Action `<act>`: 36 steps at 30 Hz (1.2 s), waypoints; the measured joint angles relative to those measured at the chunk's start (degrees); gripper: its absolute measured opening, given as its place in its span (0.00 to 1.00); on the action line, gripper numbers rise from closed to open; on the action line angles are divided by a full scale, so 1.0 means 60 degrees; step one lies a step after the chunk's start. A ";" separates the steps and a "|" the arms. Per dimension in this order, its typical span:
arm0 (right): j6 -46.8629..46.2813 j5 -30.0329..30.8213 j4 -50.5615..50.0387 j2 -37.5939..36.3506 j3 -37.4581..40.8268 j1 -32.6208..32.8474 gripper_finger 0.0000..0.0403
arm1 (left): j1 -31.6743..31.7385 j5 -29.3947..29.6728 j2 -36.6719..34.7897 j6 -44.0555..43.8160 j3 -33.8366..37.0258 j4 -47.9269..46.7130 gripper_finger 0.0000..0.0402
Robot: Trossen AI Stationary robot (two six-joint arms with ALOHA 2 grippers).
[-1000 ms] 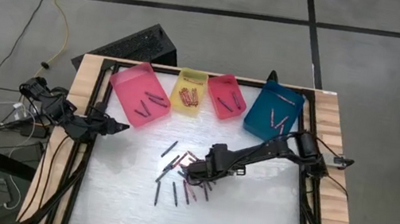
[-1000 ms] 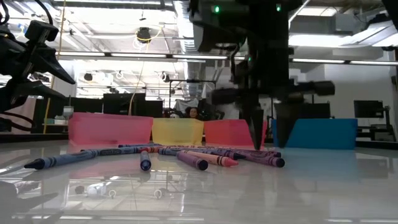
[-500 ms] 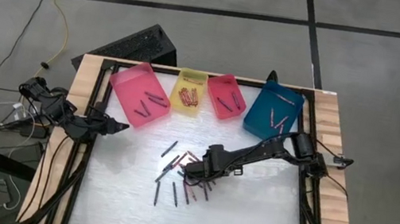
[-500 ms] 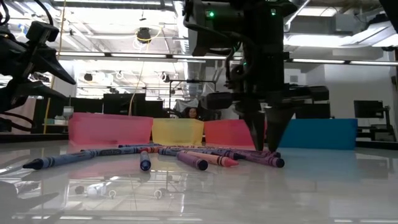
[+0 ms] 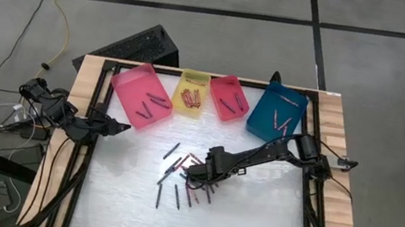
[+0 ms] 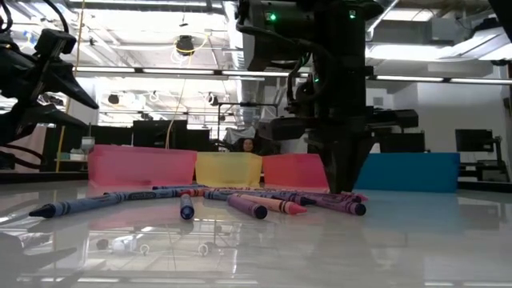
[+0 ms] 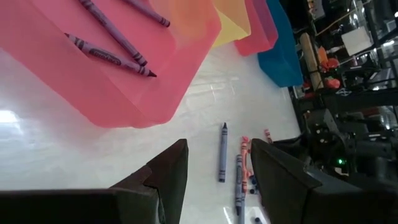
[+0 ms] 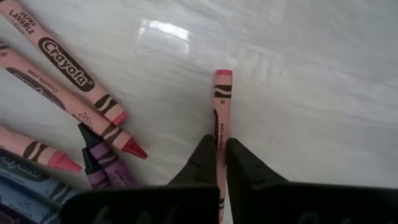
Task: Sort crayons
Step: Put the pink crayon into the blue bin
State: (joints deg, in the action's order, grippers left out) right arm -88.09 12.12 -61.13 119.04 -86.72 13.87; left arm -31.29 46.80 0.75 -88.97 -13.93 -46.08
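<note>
Mid-table, right gripper (image 8: pixel 219 163) pinches pink crayon (image 8: pixel 221 109) (tabletop)

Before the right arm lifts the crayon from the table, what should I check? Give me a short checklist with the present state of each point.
1. Right gripper shut on the pink crayon: ok, both fingers press its sides.
2. Only one crayon in the grip: ok, the loose crayons lie apart from it.
3. Grip near the crayon's middle: cannot tell, its rear part is hidden behind the fingers.
4. Left gripper out of the way: ok, it waits open beside the large pink tray, away from the pile.
5. Trays reachable: ok, the pink tray, yellow tray, red tray and blue tray stand in a row at the far edge.
</note>
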 joint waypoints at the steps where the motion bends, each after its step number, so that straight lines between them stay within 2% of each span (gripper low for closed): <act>1: 0.0017 0.0000 -0.0058 0.0005 -0.0060 -0.0001 0.04 | 0.0000 0.0027 0.0000 -0.0001 0.0000 0.0000 0.41; 6: 0.0329 -0.0037 -0.0868 0.0070 -0.0633 -0.0045 0.02 | 0.0000 0.0067 0.0000 -0.0011 0.0000 0.0000 0.41; 12: 0.1350 -0.0129 -0.2795 0.0069 -0.1717 -0.0226 0.02 | 0.0000 0.0093 0.0000 -0.0069 0.0000 0.0002 0.41; 19: 0.2426 0.0848 -0.4925 -0.0346 -0.2207 -0.0649 0.02 | 0.0000 0.0096 0.0000 -0.0233 0.0000 0.0007 0.41; 25: 0.2445 0.1911 -0.4785 -0.2181 -0.1305 -0.1301 0.02 | 0.0000 0.0093 0.0000 -0.0371 0.0000 0.0011 0.41; 32: 0.1026 0.3038 -0.4703 -0.5053 0.0928 -0.2379 0.02 | 0.0000 0.0096 -0.0004 -0.0390 0.0000 0.0013 0.41; 36: 0.0386 0.3377 -0.4032 -0.6403 0.2364 -0.3146 0.02 | 0.0000 0.0215 -0.0004 -0.0443 0.0000 0.0011 0.41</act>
State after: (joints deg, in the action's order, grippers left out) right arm -85.77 32.38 -85.32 80.62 -72.53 -5.01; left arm -31.29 48.09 0.73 -91.62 -13.93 -46.02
